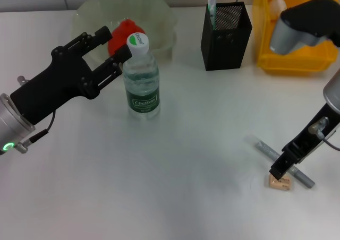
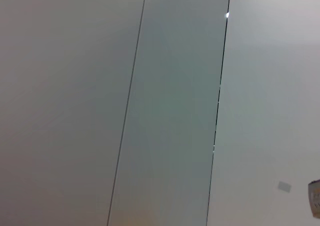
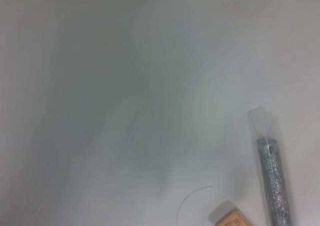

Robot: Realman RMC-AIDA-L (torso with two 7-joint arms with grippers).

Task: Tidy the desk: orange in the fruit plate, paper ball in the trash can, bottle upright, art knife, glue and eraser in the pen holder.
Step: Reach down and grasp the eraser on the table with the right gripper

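The clear bottle [image 1: 142,83] stands upright with its white cap on, in front of the pale green fruit plate [image 1: 159,14], which holds the orange [image 1: 123,32]. My left gripper [image 1: 118,43] is open just left of the bottle's neck, its nearer finger [image 1: 114,65] close against it. My right gripper [image 1: 280,171] is down low over the tan eraser [image 1: 280,182] [image 3: 231,218] and a grey glittery stick [image 1: 265,148] [image 3: 274,186]; I cannot tell whether that stick is the glue or the art knife. The black mesh pen holder [image 1: 227,38] has a green-and-white item [image 1: 212,9] in it.
A yellow bin [image 1: 292,59] stands at the back right with a white lump [image 1: 277,7] inside, behind my right arm's elbow [image 1: 303,25]. The left wrist view shows pale panels and a small tan item at the right edge. White tabletop lies between the bottle and the eraser.
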